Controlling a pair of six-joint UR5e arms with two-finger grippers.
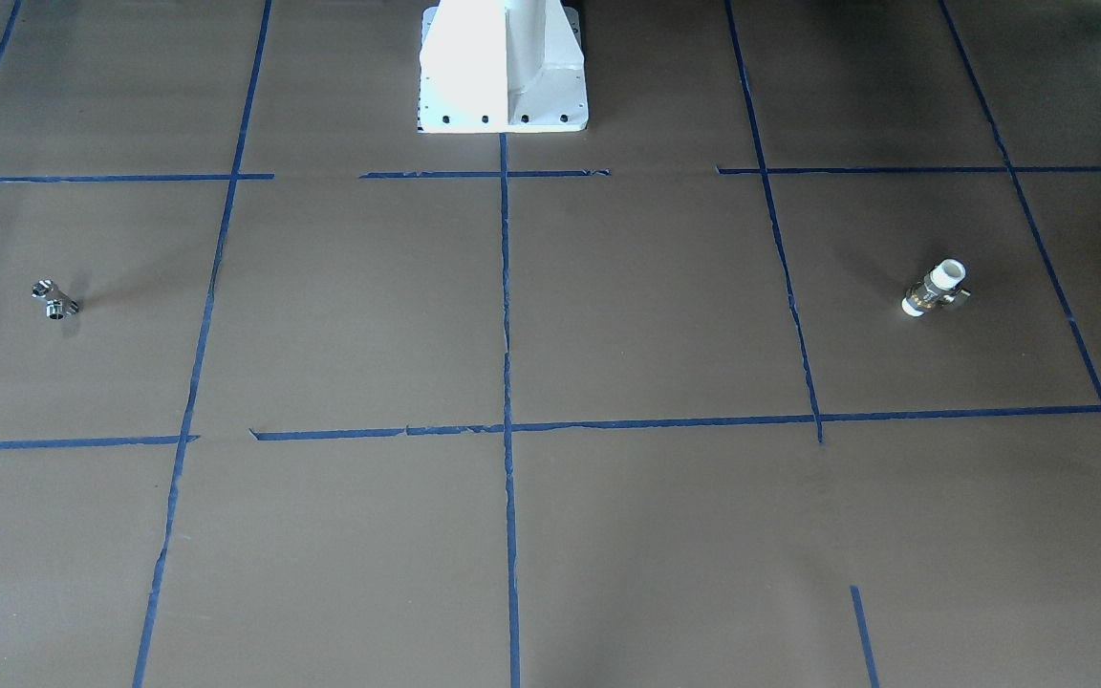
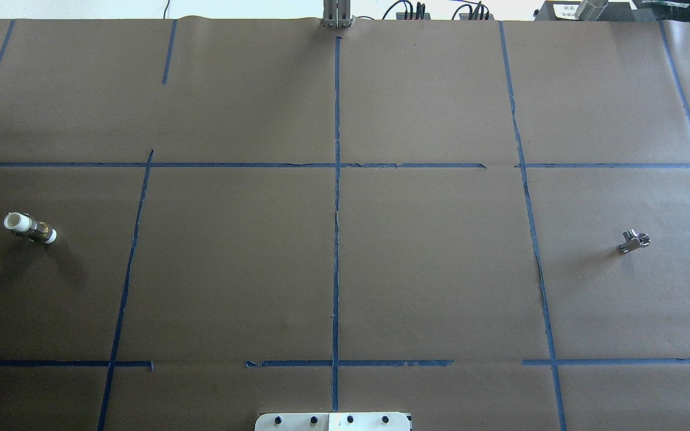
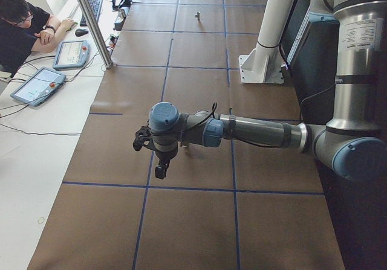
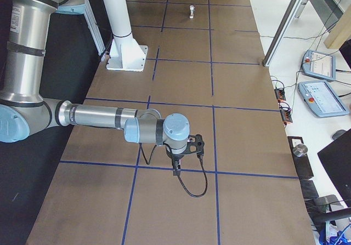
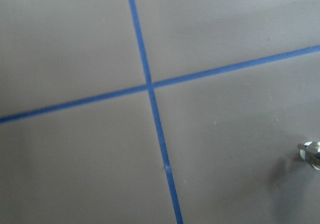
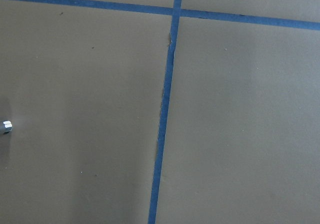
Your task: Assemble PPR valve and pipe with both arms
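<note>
The PPR valve (image 1: pixel 935 289) lies on its side on the brown table, on my left side; it also shows in the overhead view (image 2: pixel 30 228) and far off in the exterior right view (image 4: pixel 191 10). An edge of it shows in the left wrist view (image 5: pixel 312 154). The pipe (image 1: pixel 53 300), a small chrome fitting, lies on my right side, also in the overhead view (image 2: pixel 633 241). My left gripper (image 3: pixel 160 172) hangs above the table and points down. My right gripper (image 4: pixel 175 171) does the same. I cannot tell whether either is open or shut.
Blue tape lines (image 2: pixel 336 179) divide the brown paper into squares. The white robot pedestal (image 1: pixel 503 67) stands at the table's middle edge. An operator (image 3: pixel 18 28) sits by tablets beyond the far side. A metal post (image 3: pixel 91 22) stands at that edge.
</note>
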